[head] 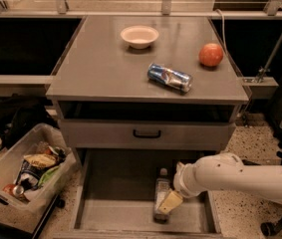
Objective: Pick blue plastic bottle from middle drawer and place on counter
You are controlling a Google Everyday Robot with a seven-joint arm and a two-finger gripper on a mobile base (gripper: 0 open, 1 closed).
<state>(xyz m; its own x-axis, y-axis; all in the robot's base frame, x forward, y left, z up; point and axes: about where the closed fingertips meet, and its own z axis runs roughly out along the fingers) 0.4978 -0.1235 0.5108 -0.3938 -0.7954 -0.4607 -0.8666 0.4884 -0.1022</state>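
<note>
The blue plastic bottle [161,190] lies lengthwise on the floor of the open middle drawer [113,210], white cap pointing to the back. My white arm reaches in from the right. My gripper [170,201] is down inside the drawer, right at the bottle's right side and overlapping its lower half. The bottle's front end is partly hidden behind the gripper. The counter [100,68] is the grey cabinet top above.
On the counter stand a white bowl [139,36], a crushed blue soda can [170,77] and a red apple [211,54]. A shut drawer front with a black handle [147,133] is above the open drawer. A bin of trash [26,176] sits at left.
</note>
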